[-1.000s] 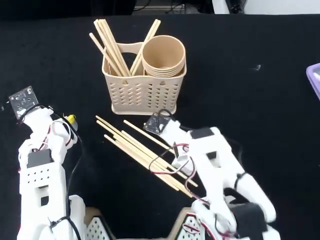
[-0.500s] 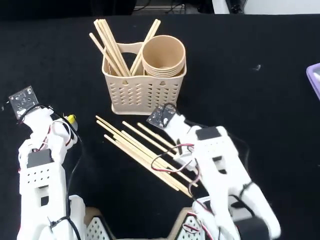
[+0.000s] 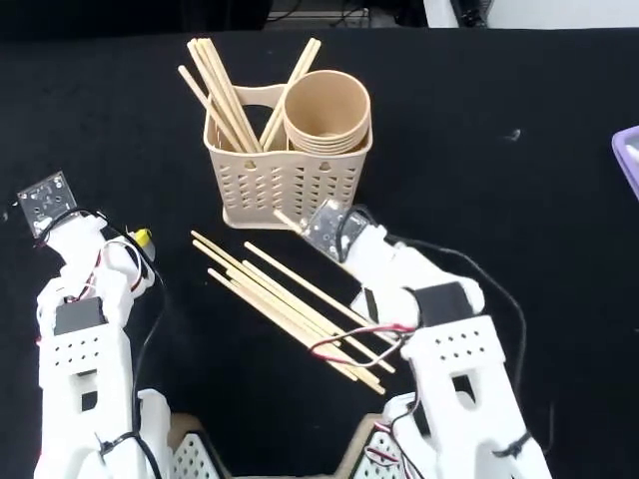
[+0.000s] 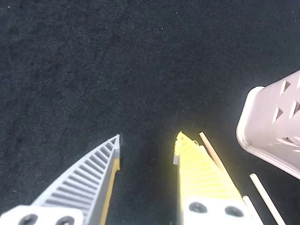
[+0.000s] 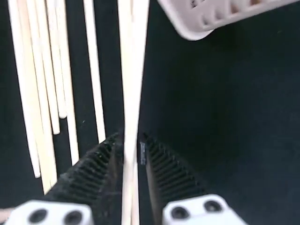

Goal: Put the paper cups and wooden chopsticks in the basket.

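The beige basket (image 3: 285, 185) stands at the table's far middle, holding stacked paper cups (image 3: 326, 105) and several wooden chopsticks (image 3: 225, 90). More chopsticks (image 3: 290, 304) lie loose in a fan on the black table in front of it. My right gripper (image 3: 305, 232) is just before the basket's front wall, shut on two chopsticks (image 5: 132, 70) that point toward the basket's bottom edge (image 5: 220, 14); the loose chopsticks (image 5: 42, 84) lie beside it. My left gripper (image 4: 148, 138) rests open and empty at the table's left, with the basket's corner (image 4: 276, 126) and a few chopstick ends (image 4: 211, 150) nearby.
A purple object (image 3: 627, 155) pokes in at the right edge of the high view. Both arm bases stand at the near edge. Black cloth lies bare to the right of the basket and behind the left arm (image 3: 85, 319).
My right gripper has shut on two chopsticks and lifted them a little. The left arm has stayed still.
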Controlling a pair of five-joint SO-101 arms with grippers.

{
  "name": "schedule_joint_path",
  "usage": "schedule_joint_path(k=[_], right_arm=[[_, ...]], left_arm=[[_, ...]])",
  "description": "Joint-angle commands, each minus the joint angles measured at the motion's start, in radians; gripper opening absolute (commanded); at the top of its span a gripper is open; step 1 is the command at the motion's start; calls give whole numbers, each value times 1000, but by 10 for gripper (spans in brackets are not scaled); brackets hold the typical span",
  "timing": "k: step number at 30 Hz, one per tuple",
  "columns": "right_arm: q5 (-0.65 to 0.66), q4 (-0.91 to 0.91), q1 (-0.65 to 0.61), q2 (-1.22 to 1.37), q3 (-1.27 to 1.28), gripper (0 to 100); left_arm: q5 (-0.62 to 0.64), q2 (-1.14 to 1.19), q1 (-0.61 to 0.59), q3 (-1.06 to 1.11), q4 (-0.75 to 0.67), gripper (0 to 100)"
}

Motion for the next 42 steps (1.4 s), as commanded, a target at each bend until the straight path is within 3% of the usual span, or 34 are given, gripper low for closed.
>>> schedule_joint_path(k=[1, 6, 15, 24, 35, 42], right_arm=[[-84, -43, -98, -35, -36, 11], [-196, -86, -245, -38, -68, 11], [-308, -356, -256, -35, -77, 11], [-318, -416, -423, -39, -91, 11], [-319, -638, -434, -41, -113, 11], [-350, -655, -434, -36, -242, 11]], left_arm=[[3, -6, -7, -8, -17, 188], [3, -6, -8, -8, -15, 188], [3, -6, -10, -8, -17, 188], [3, -6, -10, -8, -18, 188], [3, -2, -12, -8, -18, 188], [3, -2, -12, -8, -18, 188]])
